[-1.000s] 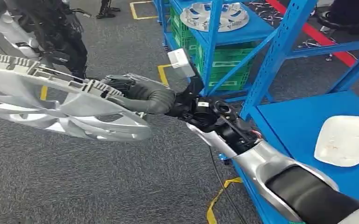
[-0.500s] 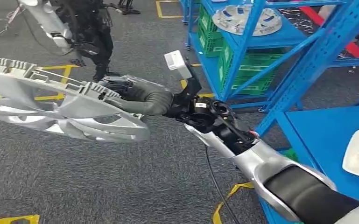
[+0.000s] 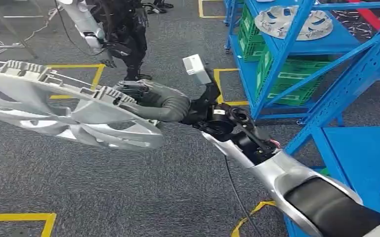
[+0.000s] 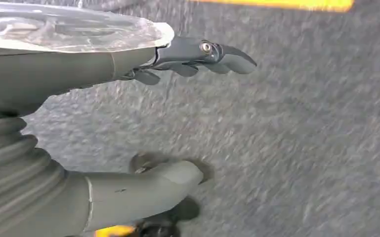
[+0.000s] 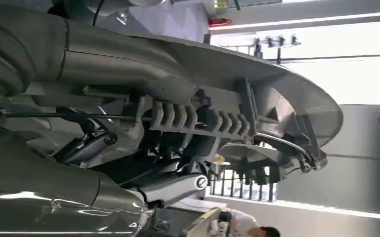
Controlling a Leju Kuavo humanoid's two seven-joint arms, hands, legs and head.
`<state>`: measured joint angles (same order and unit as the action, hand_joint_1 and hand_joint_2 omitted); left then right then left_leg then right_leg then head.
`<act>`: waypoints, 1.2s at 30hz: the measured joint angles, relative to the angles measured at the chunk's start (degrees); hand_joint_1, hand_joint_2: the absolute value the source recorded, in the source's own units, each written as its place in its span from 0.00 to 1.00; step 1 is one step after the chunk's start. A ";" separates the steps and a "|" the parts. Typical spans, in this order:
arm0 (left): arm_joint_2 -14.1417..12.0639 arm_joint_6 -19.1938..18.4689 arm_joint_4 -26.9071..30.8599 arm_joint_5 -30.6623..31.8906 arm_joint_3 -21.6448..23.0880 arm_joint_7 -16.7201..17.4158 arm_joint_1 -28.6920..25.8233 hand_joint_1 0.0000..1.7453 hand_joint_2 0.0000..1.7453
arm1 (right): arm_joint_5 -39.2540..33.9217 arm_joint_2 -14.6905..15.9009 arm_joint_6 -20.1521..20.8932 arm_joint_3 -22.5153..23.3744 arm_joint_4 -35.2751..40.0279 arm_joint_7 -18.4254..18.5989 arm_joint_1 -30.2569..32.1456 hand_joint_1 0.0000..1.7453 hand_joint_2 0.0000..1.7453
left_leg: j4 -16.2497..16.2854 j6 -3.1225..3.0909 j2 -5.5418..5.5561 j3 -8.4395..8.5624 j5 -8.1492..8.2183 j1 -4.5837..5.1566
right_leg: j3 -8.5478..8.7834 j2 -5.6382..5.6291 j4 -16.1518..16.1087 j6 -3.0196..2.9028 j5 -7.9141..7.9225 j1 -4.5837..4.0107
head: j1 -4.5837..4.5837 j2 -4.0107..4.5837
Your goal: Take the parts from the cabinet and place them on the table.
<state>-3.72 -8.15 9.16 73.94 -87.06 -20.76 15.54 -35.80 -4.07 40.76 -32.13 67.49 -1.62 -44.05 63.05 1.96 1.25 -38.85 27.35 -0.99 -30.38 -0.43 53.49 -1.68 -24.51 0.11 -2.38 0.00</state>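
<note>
Right hand (image 3: 146, 101) grips the hubcap (image 3: 64, 111) rim, clear of the rack (image 3: 296, 59); left hand (image 4: 128, 123) spread, empty. Carry it level.

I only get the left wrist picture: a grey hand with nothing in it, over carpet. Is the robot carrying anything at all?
Observer: Yes. The right hand grips a silver wheel cover by its rim, held out over the carpet.
Operator: Any furniture around?
Observer: Blue shelving stands to the robot's right.
Operator: Anything on it?
Observer: A second wheel cover lies on one shelf, with green crates below.
</note>
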 joint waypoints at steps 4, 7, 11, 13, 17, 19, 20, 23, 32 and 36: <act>0.11 0.33 0.00 -0.22 0.00 -0.07 -0.20 0.00 1.00 | 0.04 0.00 0.37 -0.07 -0.17 -0.20 0.06 1.00 1.00 | 8.09 0.85 -0.69 -4.13 1.39 -0.39 | -0.11 1.89 0.03 0.03 -0.10 -0.06 | 1.05 0.00; -0.02 -0.98 0.00 -0.83 0.00 1.07 -0.09 0.00 1.00 | 0.15 0.00 1.09 -0.09 -0.17 -0.92 -0.21 1.00 1.00 | -6.77 1.15 -2.83 3.76 -5.13 -0.75 | -0.02 2.94 0.51 0.75 -0.59 -0.01 | 1.29 0.00; -0.07 -5.11 0.00 -1.95 0.00 2.51 -0.15 0.00 1.00 | 0.31 0.00 1.66 -0.13 -0.33 -1.40 -0.72 1.00 1.00 | -8.08 -0.74 -1.96 4.13 -4.65 0.00 | -0.03 3.86 0.73 1.73 -1.00 -0.55 | 0.96 0.00; -0.13 -5.24 0.00 -1.97 0.00 2.71 -0.17 0.00 1.00 | 0.42 0.00 1.66 -0.13 -0.37 -1.44 -0.83 1.00 1.00 | -8.39 -1.58 -1.37 4.39 -4.85 -0.31 | -0.47 3.31 1.71 2.53 -2.13 -0.11 | 0.74 0.00; -0.26 -5.42 0.00 -1.97 0.00 2.78 -0.01 0.00 1.00 | 0.50 0.02 1.75 -0.13 -0.85 -1.79 -0.80 1.00 1.00 | -8.37 -2.42 -0.28 4.39 -4.84 0.03 | -8.10 0.84 18.76 2.87 -9.97 0.02 | -0.46 0.00; -0.24 -5.48 0.00 -1.97 0.00 2.91 -0.03 0.00 1.00 | 0.92 0.04 1.75 -0.13 -1.14 -1.82 -0.73 1.00 1.00 | -8.35 -2.43 0.64 4.45 -4.85 0.26 | -9.07 0.66 20.02 2.54 -8.83 -0.07 | -0.66 0.00; -0.24 -5.68 0.00 -1.95 0.00 2.91 -0.02 0.00 1.00 | 1.03 0.04 1.75 -0.13 -1.20 -1.79 -0.73 1.00 1.00 | -8.34 -2.43 1.18 4.49 -4.85 0.30 | -7.58 0.51 16.46 2.16 -6.43 -0.15 | -0.79 0.00; -0.09 -5.66 0.00 -1.95 0.00 2.93 -0.01 0.00 1.00 | 1.03 0.05 1.75 -0.13 -1.25 -1.84 -1.03 1.00 1.00 | -8.33 -2.27 2.28 4.48 -4.91 0.36 | -1.63 -2.84 2.86 0.83 -0.64 -0.47 | -1.25 0.00; -0.37 -5.57 0.00 -1.79 0.00 3.10 -0.20 0.00 1.00 | 1.31 0.04 1.90 -0.18 -1.38 -2.03 -1.21 1.00 1.00 | 6.59 0.50 -0.20 -3.47 2.34 0.07 | 0.13 0.95 -0.65 -0.22 0.30 -0.15 | 0.24 0.00; -0.46 -5.57 0.00 -1.77 0.00 3.12 -0.37 0.00 1.00 | 1.40 0.04 1.90 -0.20 -1.68 -1.97 -0.96 1.00 1.00 | 1.69 1.32 -1.16 -0.87 -1.92 -0.70 | 0.05 2.58 -0.36 0.14 0.05 -0.03 | 1.09 0.00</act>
<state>-4.17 -13.73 9.16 72.17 -87.06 -17.64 15.17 -34.40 -4.02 42.66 -32.33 65.81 -3.58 -45.01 64.74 3.28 0.09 -39.71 25.43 -1.69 -30.33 2.16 53.13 -1.55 -24.47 0.08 -1.29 0.00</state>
